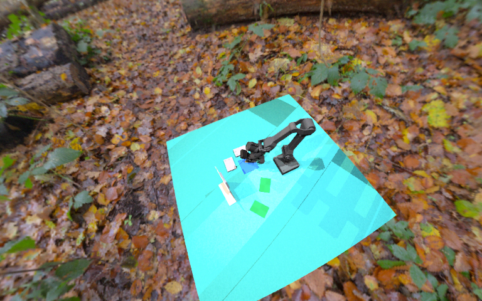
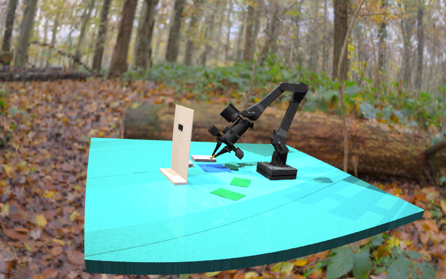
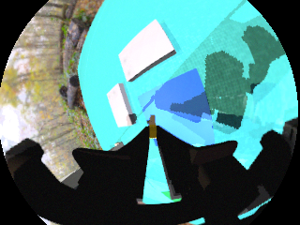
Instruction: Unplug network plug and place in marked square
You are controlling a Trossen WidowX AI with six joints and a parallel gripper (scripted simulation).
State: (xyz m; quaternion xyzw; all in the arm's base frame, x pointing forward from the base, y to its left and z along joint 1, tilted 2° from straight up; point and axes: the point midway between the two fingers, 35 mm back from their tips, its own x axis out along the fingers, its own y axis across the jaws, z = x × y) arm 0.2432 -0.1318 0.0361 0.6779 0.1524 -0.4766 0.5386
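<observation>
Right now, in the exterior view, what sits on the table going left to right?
Upright panel → white slab → claw, shut on the plug → green patch → arm base.

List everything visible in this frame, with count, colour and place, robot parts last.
Table: one, turquoise, on leaf-covered ground.
Upright panel: one, beige, on a foot, dark socket near its top.
Flat slabs: two, white, beyond the panel.
Marked square: one, blue, below the hand.
Flat patches: two, green, nearer the table's front.
Plug: one, small, yellowish, pinched in the fingertips, low over the table.
Arm: one, black, on a base.
Hand: one, black, tilted down, shut on the plug.
</observation>
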